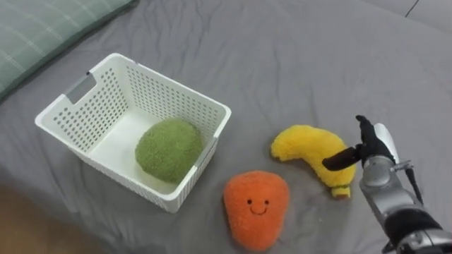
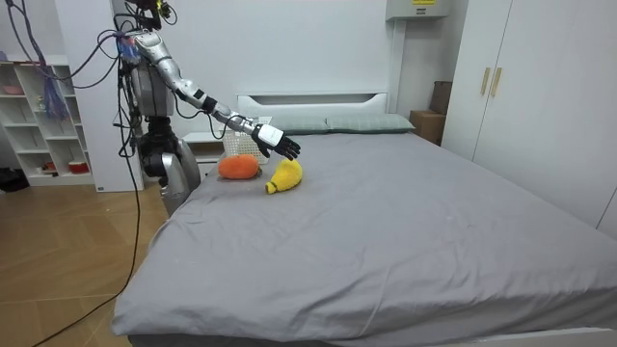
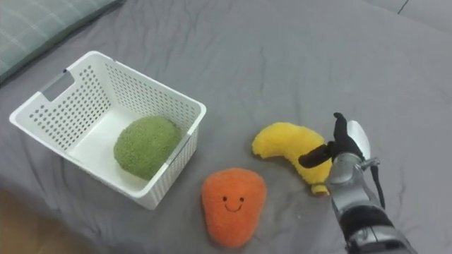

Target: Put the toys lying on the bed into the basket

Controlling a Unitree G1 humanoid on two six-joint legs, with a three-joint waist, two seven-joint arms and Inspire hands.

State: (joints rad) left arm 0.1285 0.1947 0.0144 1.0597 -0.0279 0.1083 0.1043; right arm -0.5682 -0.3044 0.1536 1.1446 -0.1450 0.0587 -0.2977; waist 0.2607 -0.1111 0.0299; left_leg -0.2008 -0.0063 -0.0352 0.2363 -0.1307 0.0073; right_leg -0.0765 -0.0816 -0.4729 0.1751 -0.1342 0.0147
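Note:
A white perforated basket (image 1: 169, 99) stands on the grey bed and holds a round green plush toy (image 1: 168, 148). To its right an orange plush with a smiling face (image 1: 256, 207) lies on the sheet. Further right lies a yellow banana plush (image 1: 307, 148). My right hand (image 1: 367, 148) hovers open just over the banana's right end, fingers straight and thumb pointing left across it, without gripping. In the room view I stand at the bedside with the right arm stretched over the toys (image 2: 275, 142).
A green checked pillow (image 1: 42, 28) lies at the far left, behind the basket. The grey sheet (image 1: 296, 63) spreads wide beyond the toys. The bed's near edge runs along the lower left corner.

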